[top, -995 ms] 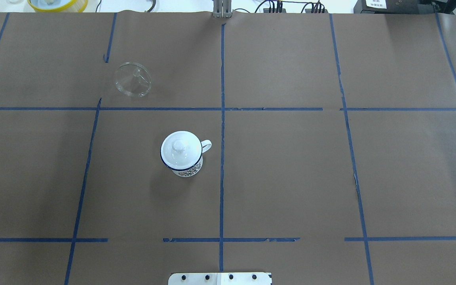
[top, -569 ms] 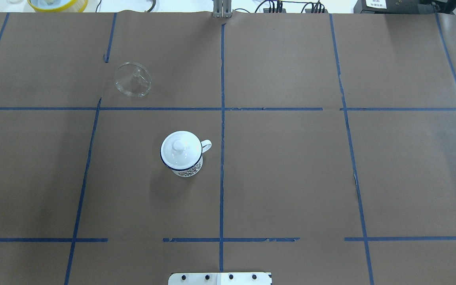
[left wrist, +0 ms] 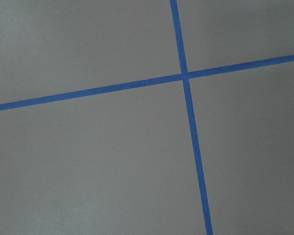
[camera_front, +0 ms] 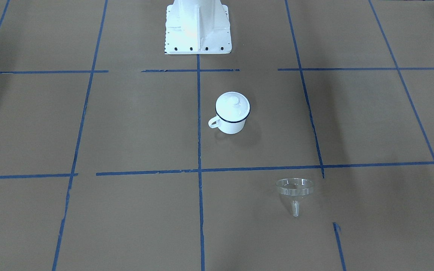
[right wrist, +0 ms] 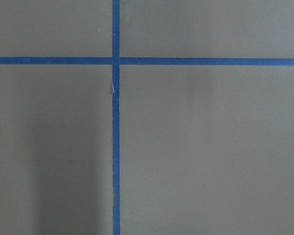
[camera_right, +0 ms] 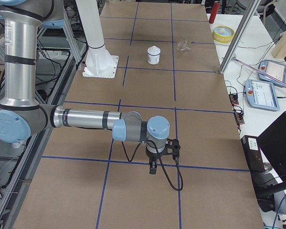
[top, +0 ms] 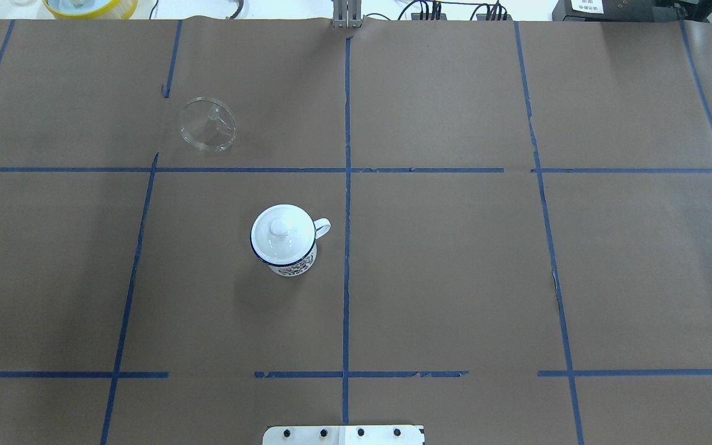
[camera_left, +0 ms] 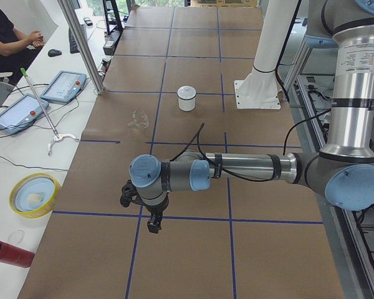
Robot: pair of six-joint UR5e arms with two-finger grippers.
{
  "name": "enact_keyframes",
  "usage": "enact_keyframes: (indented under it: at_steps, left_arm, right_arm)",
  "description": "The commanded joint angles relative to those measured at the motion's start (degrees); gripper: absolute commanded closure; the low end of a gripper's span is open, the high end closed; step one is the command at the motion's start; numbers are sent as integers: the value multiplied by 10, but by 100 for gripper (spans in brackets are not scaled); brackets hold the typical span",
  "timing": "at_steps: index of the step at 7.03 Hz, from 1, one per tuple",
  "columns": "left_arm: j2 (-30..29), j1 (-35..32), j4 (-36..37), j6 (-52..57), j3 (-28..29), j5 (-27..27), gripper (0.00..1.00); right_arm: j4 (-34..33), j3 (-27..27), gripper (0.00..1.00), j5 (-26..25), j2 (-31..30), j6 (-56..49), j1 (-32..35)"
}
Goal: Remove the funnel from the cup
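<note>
The funnel (top: pixel 207 124) is seen lying on the tabletop (top: pixel 455 278), well apart from the cup (top: pixel 283 244), which is capped by a white lid (top: pixel 279 230). Removal is judged still to be done, and a grasp seems called for. The left hand (camera_left: pixel 151 218) and right hand (camera_right: pixel 155 164) are hung over tape crossings far from both things. Both are open. Open room is left around the funnel.
</note>
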Motion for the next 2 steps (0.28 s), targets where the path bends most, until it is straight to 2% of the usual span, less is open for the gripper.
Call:
enact_keyframes:
  at_steps: [1, 2]
  left_arm:
    - [0, 0, 1, 1, -1, -1, 0]
    - [0, 0, 1, 2, -3, -1, 0]
  right_arm:
    - [0, 0, 0, 0, 0, 0, 0]
    - [0, 0, 0, 0, 0, 0, 0]
